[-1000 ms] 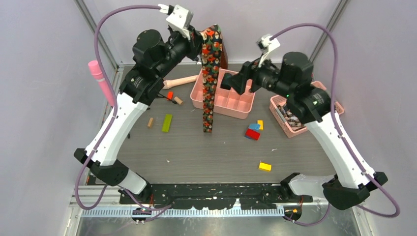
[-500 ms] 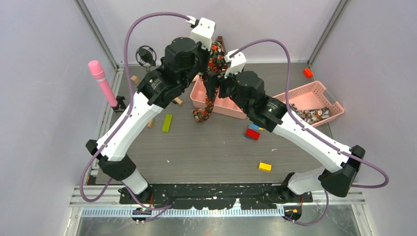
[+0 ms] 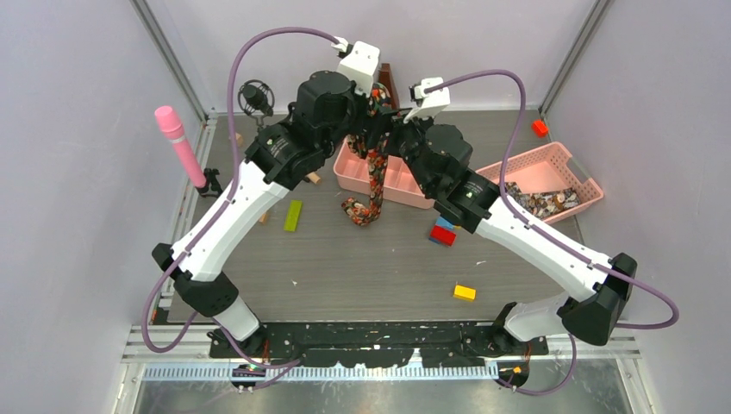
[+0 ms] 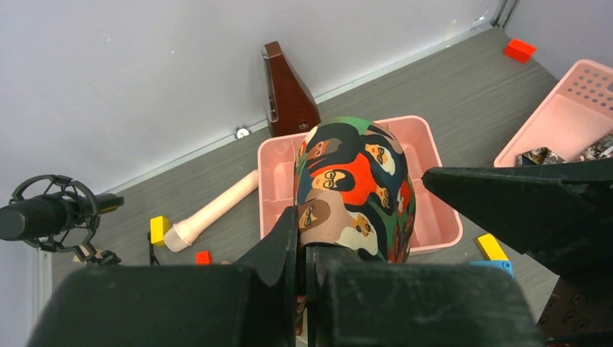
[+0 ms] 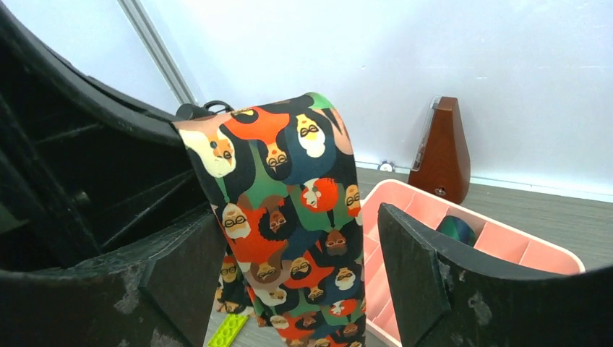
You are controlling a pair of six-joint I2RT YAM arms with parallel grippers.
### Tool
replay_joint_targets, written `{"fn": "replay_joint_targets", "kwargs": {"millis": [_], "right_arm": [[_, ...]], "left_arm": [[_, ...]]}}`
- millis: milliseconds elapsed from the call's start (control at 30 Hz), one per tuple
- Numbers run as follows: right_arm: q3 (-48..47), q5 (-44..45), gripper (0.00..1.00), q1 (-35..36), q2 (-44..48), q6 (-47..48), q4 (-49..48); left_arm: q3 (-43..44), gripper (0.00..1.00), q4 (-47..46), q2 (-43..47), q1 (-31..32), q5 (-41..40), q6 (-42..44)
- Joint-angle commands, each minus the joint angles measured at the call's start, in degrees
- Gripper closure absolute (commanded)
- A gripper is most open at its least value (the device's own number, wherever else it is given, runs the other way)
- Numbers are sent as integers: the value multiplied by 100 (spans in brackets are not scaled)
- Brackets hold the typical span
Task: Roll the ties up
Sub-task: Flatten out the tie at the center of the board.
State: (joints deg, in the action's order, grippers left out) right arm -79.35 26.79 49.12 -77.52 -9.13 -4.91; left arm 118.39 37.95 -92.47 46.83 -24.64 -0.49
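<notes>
Tie hangs unrolled over the table, its lower end crumpled on the surface beside the pink tray. The left end effector pinches its upper part. The right end effector, spread wide, straddles the fabric. Rolling looks not yet begun.

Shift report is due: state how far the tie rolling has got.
Done: nothing visibly rolled. In hand: the left pincer is shut on the tie, holding it up with its lower end crumpled on the table; the right pincer is open either side of it. Left: all the rolling.
</notes>
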Motion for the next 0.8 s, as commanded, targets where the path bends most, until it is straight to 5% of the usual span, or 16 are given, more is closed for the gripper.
{"fn": "replay_joint_targets", "kwargs": {"millis": [0,200,333,500,600,767], "right_arm": [[53,241,20,18,-92,-99,-682],[-30,540,35,18,-303,244,-970],[-80,577,57,18,-335,396,-980],[-41,702,96,18,-261,508,-996],[-37,758,100,18,-173,549,-925],[12,952,100,18,57,450,-715]], "left_arm": [[-64,100,41,244,1,311,-195],[-153,100,103,257,2,720,-321],[-186,100,158,283,3,805,-370],[-362,100,78,449,2,867,-384],[-557,100,-44,566,2,774,-330],[-1425,80,-668,980,2,677,-302]]}}
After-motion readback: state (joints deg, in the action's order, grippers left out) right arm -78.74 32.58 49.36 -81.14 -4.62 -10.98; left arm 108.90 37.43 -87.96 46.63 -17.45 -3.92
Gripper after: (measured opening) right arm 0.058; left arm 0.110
